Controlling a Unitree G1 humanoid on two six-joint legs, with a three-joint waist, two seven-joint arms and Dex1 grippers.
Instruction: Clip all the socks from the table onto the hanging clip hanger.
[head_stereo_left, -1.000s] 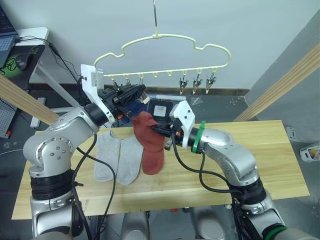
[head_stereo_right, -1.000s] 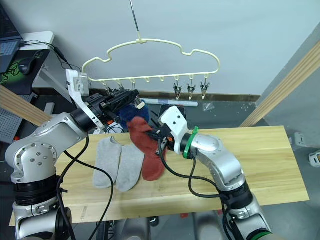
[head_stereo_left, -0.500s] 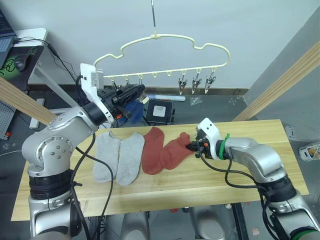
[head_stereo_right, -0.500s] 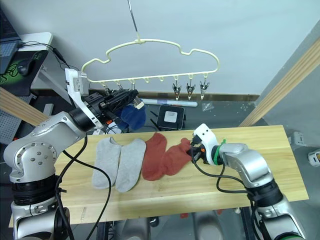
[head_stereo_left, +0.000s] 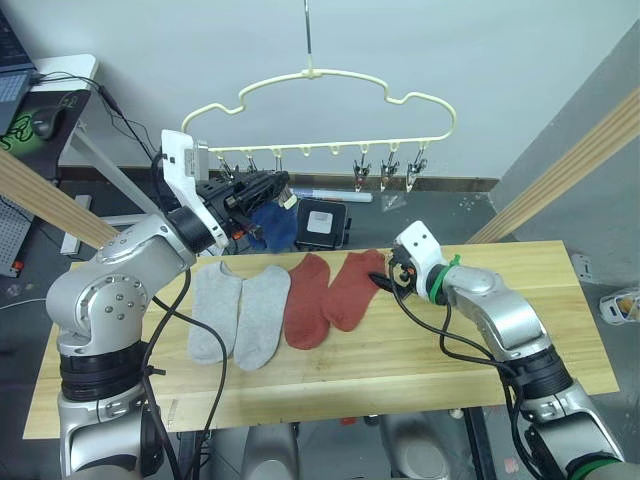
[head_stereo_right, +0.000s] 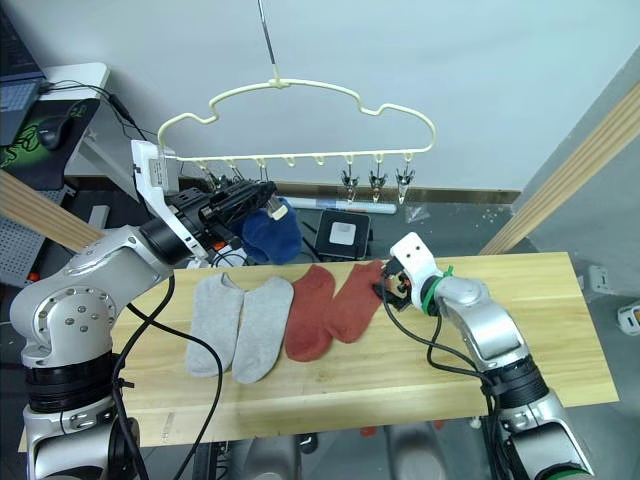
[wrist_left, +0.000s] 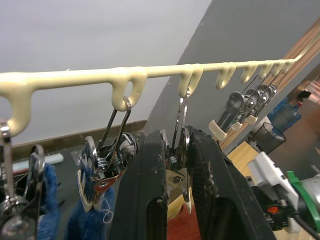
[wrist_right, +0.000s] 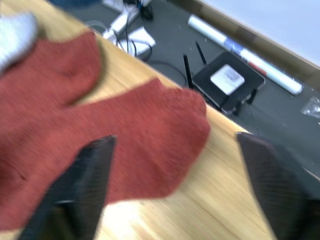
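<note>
Your left gripper is raised at the clip hanger, its two black fingers pinched on one silver clip hanging from the pale yellow rail. At the next clip beside it, blue fabric shows below the clip's tips. In the head views, a blue sock hangs by this gripper, at about 10 o'clock from the table's centre.

Your right gripper sits low over the wooden table, at 3 o'clock of the sock row. In the right wrist view its fingers stand spread wide with nothing between them, and a red sock lies flat on the wood in the gap ahead.

Four socks lie side by side on the table: two light grey socks toward 9 o'clock, then one red sock, then the second red sock nearest your right gripper. Three clips hang unused at the hanger's 3 o'clock end
</note>
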